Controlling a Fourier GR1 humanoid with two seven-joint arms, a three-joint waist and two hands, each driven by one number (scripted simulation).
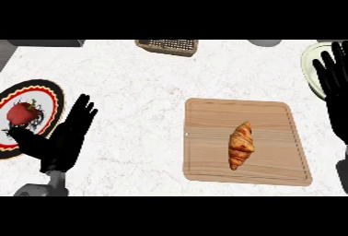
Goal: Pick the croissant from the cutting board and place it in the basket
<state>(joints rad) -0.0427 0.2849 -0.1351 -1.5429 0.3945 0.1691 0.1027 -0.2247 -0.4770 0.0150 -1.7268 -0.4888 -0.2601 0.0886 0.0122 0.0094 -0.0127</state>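
On the wooden cutting board (247, 140) right of centre, the croissant (240, 145) lies untouched. The basket (168, 46) sits at the far edge. The left hand (68, 138), fingers straight, holds nothing beside a plate (48, 92) with a strawberry (21, 113); the right hand (334, 87) rests open and empty at the right edge.

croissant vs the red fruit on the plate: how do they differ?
The croissant is golden brown and elongated; the red fruit is rounder and compact. The croissant lies on the wooden cutting board right of centre; the red fruit sits on a patterned plate at the left edge, beside the left hand. Neither is held by a hand.
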